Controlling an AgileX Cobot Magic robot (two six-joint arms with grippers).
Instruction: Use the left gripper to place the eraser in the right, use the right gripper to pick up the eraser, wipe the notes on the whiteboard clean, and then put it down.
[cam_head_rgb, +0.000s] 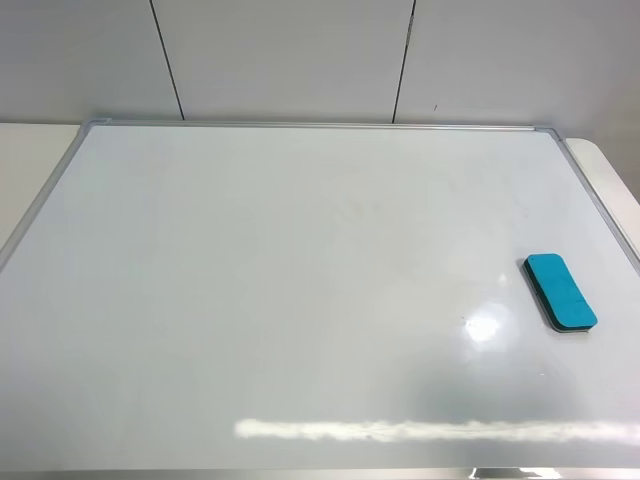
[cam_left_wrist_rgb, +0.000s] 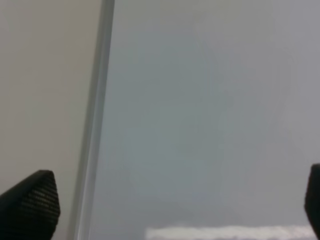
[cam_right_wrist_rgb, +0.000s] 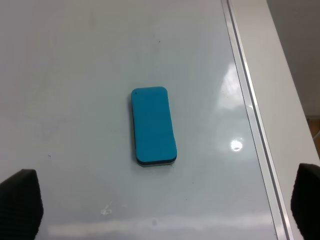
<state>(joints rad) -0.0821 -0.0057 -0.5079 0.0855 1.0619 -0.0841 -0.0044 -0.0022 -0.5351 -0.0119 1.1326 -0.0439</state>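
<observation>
From my high camera I see the whiteboard (cam_head_rgb: 300, 300) filling nearly the whole frame, its silver frame running along the top and down both sides. The teal eraser (cam_head_rgb: 560, 291) lies flat on the board at the right of the frame, just inside the right-hand frame rail, its long side angled slightly. Neither arm appears in this view. I make out no marker notes on the board, only faint smudges and glare spots.

In my left wrist view the left pincer (cam_left_wrist_rgb: 170, 205) stands wide open, a fingertip (cam_left_wrist_rgb: 30, 205) at each lower corner, nothing between them; it hangs over the board's frame rail (cam_left_wrist_rgb: 95, 125) and the pale surface (cam_left_wrist_rgb: 45, 90) beside it.

In my right wrist view the right pincer (cam_right_wrist_rgb: 165, 205) is also spread wide and empty, with the eraser (cam_right_wrist_rgb: 153, 126) lying untouched on the board beyond the fingertips (cam_right_wrist_rgb: 20, 200).
</observation>
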